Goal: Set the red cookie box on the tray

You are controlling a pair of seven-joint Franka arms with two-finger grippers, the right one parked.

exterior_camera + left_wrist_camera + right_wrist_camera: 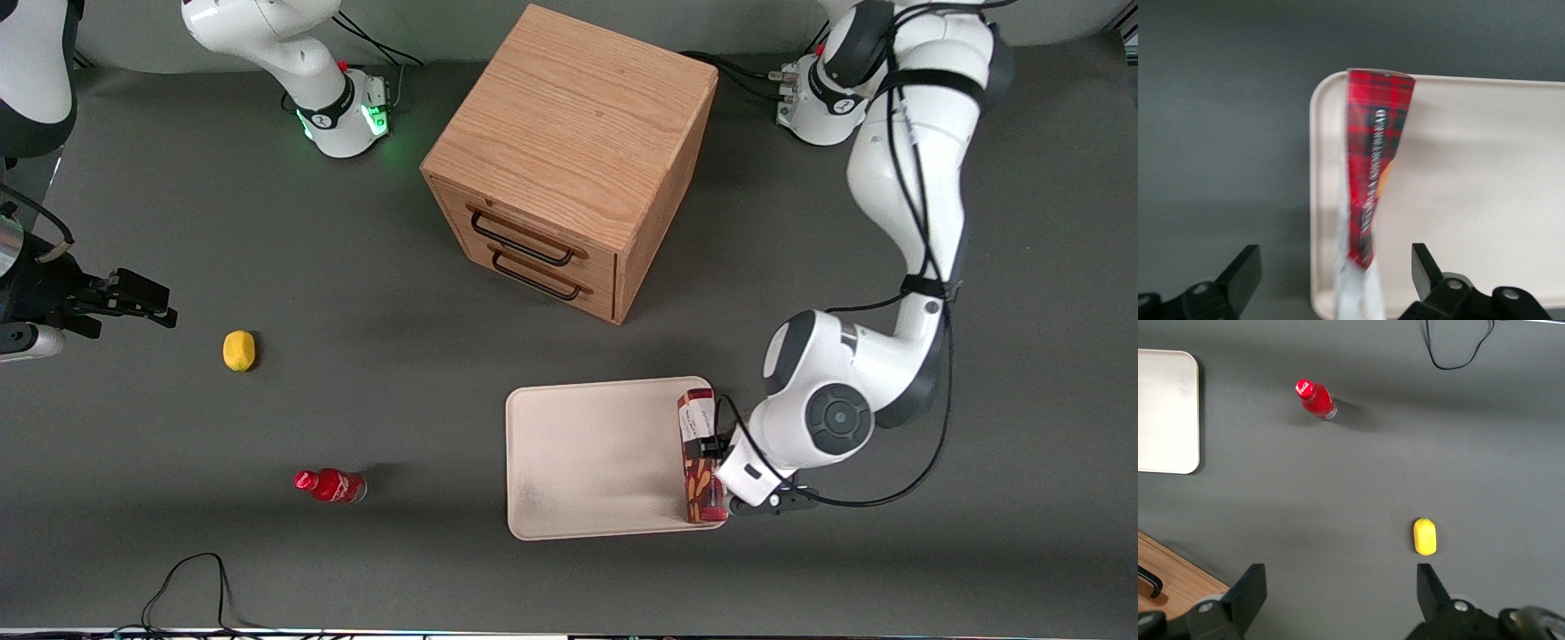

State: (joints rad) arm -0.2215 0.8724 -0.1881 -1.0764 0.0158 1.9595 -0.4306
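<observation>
While we read the front view from the parked arm's end, we note a small yellow lemon-shaped object, then a small red bottle with a red cap nearer the camera. A wooden two-drawer cabinet stands mid-table. Nearer the camera lies the large cream-white rectangular tray. The long, slim, dark red cardboard cookie box stands along its edge toward the working arm. Our gripper sits over it, fingers spread apart, clear of the box.
</observation>
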